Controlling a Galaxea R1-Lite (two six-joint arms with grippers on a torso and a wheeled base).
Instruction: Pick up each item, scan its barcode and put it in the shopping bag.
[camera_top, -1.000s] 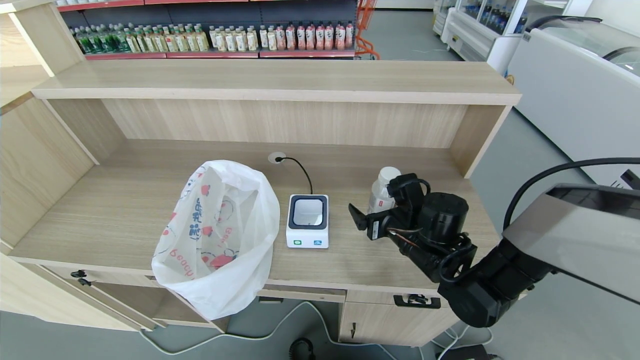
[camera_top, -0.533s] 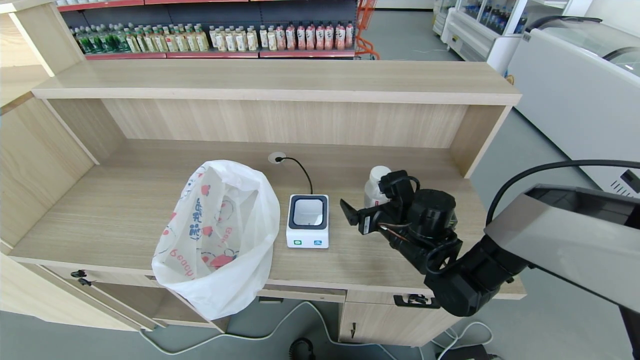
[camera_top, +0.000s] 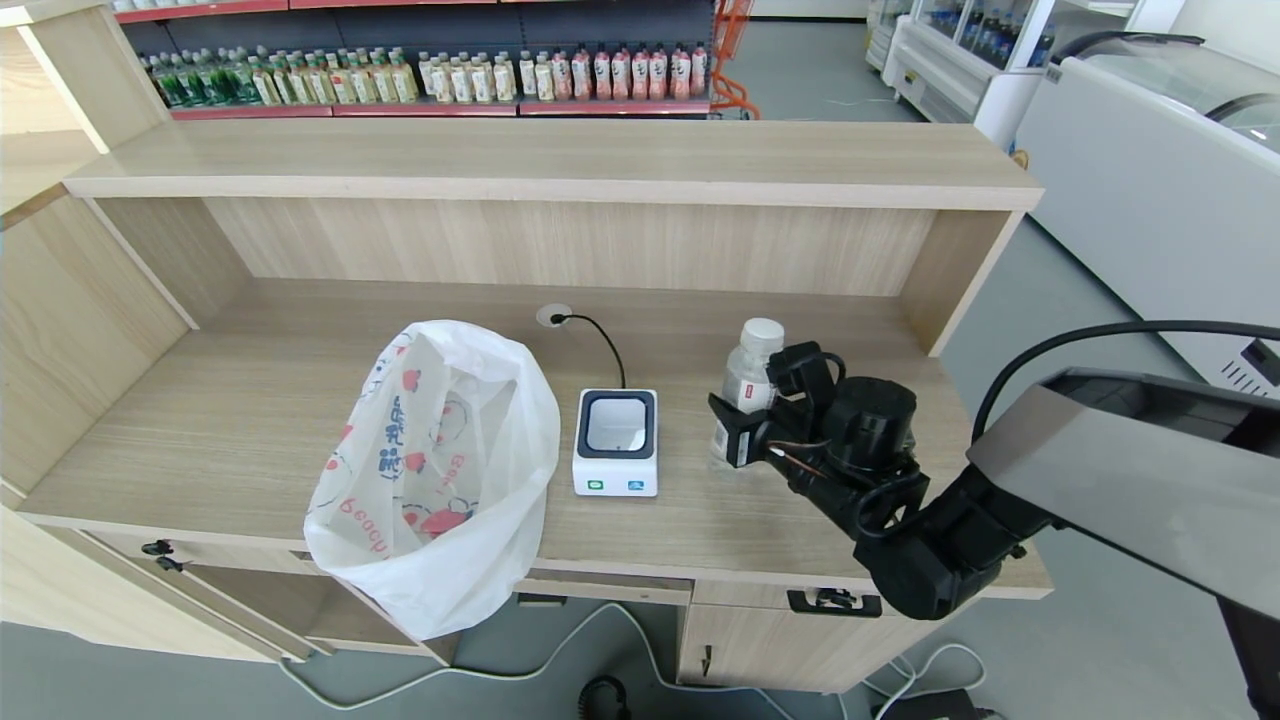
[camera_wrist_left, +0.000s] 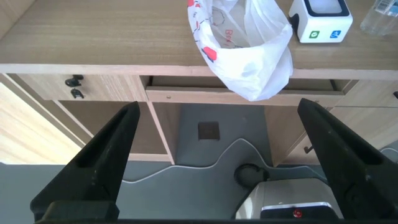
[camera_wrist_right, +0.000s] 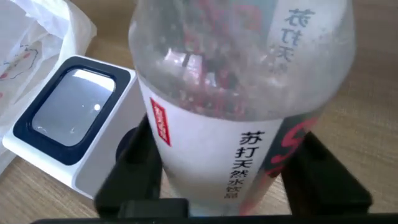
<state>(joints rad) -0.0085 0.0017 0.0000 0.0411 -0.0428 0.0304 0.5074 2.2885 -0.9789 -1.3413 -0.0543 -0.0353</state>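
Currently the R gripper (camera_top: 758, 408) is clamped on the bottle (camera_top: 745, 383), w/ one finger on either side of its body. The bottle is close to upright, white cap (camera_top: 763, 333) on top, over the counter (camera_top: 250, 420) just right of the scanner (camera_top: 616, 440), near it but apart. Can't tell if its base rests on the wood or hangs just above it. R wrist view: the bottle (camera_wrist_right: 242, 93) is clear plastic w/ a white and red label, and dark fingers (camera_wrist_right: 134, 168) flank it. The scanner (camera_wrist_right: 71, 121) sits just beside, window up, and an edge of the bag (camera_wrist_right: 31, 37) shows past it.

The bag (camera_top: 430, 470) is white plastic w/ red print. It stands w/ mouth open at the counter's front edge, left of the scanner, bottom sagging over the edge. The scanner is a white box w/ a dark-framed window on top. Its black cable (camera_top: 605, 345) runs back to a grommet (camera_top: 553, 316) in the counter.

The L gripper (camera_wrist_left: 217, 112) is in front of the counter, fingers (camera_wrist_left: 99, 168) wide apart and holding nothing. L wrist view also shows the bag (camera_wrist_left: 249, 50) drooping over the edge, the scanner (camera_wrist_left: 320, 18) and the bottle's clear base (camera_wrist_left: 379, 15) beyond that.

Behind the counter is a shelf (camera_top: 430, 75) of drinks, w/ freezers (camera_top: 1150, 180) off to the right.
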